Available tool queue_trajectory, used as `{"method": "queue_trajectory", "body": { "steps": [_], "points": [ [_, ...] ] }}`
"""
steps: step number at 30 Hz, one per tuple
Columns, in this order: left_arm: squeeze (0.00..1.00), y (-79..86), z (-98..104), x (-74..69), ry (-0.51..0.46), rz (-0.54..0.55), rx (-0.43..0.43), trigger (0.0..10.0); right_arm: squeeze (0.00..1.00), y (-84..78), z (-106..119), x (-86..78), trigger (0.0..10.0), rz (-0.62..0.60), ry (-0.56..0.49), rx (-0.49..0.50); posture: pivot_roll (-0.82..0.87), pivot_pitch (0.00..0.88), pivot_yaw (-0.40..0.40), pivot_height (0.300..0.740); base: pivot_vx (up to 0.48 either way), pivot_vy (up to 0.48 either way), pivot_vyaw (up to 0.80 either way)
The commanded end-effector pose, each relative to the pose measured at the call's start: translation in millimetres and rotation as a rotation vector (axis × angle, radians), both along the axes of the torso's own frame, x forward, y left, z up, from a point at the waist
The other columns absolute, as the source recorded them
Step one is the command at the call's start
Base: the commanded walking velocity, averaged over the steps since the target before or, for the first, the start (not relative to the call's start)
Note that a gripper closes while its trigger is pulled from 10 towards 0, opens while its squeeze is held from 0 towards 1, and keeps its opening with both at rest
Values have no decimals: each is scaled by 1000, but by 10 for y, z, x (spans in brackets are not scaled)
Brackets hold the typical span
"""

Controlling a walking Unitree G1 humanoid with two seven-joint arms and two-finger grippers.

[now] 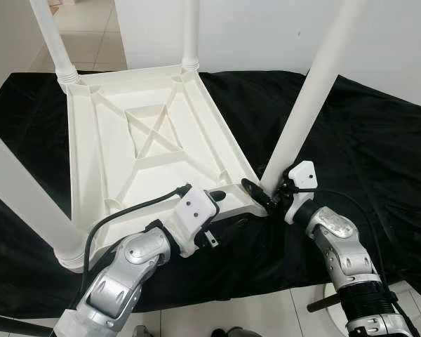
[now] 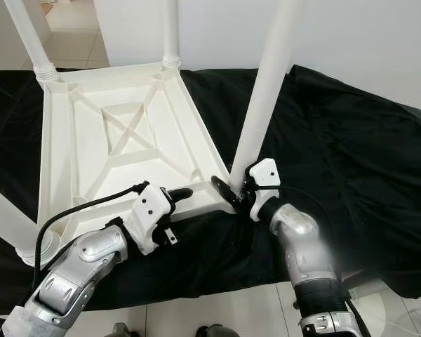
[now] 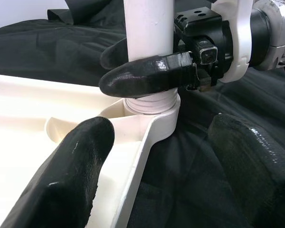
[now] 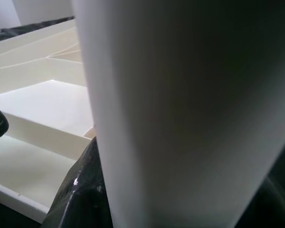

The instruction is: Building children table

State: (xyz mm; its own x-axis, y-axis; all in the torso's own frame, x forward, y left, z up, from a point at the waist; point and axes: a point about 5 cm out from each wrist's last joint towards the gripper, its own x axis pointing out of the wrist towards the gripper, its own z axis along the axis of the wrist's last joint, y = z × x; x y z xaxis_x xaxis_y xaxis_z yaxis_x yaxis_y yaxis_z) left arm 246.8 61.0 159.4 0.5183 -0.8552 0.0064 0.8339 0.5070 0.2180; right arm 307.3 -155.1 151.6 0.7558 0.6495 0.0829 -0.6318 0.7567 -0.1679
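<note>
Head views first: white plastic children's table (image 1: 147,133) lies upside down on a black cloth (image 1: 365,154), ribbed underside up, its legs rising from the corners. The near-right leg (image 1: 305,105) stands in its corner socket at about 5 o'clock of the table and leans toward 1 o'clock. The right pincer (image 1: 261,193) is pinched on this leg just above the socket, its silver arm coming in from 5 o'clock. The left pincer (image 1: 221,199) rests at the near rim of the table, just beside that same corner, its arm and black cable entering from 7 o'clock.

Left wrist view: the left pincer's fingers (image 3: 71,175) are spread, one over the white rim (image 3: 147,133), the other over the cloth. Ahead, the leg's ribbed base sits in the socket, and the right pincer's finger (image 3: 147,73) presses across the leg.

Right wrist view: the leg (image 4: 180,109) is very close and blurred, a black finger (image 4: 83,190) against it, the table's ribs (image 4: 42,109) beyond.
</note>
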Motion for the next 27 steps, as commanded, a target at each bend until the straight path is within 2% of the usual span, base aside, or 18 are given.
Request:
{"method": "queue_trajectory", "body": {
  "steps": [1,2,3,4,5,11,15,22,23,24,26,27],
  "points": [
    [0,-9,-18,-17,8,-10,3,10000,0,-2,-84,-21,0,18,34,-13,-30,112,-51,740,0,0,0],
    [0,-11,-18,-18,8,-11,2,10000,0,-11,-82,-21,1804,8,33,-8,-32,113,-50,740,0,0,0],
    [0,-11,-17,-18,8,-11,1,10000,0,-21,-78,-19,5059,-6,29,-6,-32,113,-50,740,0,0,0],
    [0,-11,-17,-18,8,-11,1,10000,0,-21,-78,-19,5059,-6,29,-6,-32,113,-50,740,0,0,0],
    [0,-12,-18,-17,8,-12,1,10000,0,-31,-68,-21,10000,-22,28,5,-38,114,-49,740,0,0,0],
    [0,-15,-23,-16,9,-15,3,10000,0,-42,-38,-36,10000,-66,27,44,-43,118,-50,740,0,0,0],
    [0,-17,-27,-27,12,-13,-1,10000,0,1,-43,-95,10000,-235,27,64,-57,122,-59,740,0,0,0],
    [0,-24,-40,-39,16,-17,0,10000,0,51,-27,-139,10000,-298,21,92,-65,126,-58,740,0,0,0],
    [0,-23,-42,-42,17,-18,0,10000,0,64,-21,-154,10000,-323,22,101,-71,128,-58,740,0,0,0],
    [0,-21,-41,-36,17,-20,2,10000,0,96,-13,-187,10000,-400,27,141,-76,131,-56,740,0,0,0],
    [0,-21,-41,-36,17,-20,2,10000,0,96,-13,-187,10000,-400,27,141,-76,131,-56,740,0,0,0],
    [0,-17,-40,-30,17,-21,3,10000,0,127,-16,-221,10000,-501,32,170,-78,133,-57,740,0,0,0]
  ]
}}
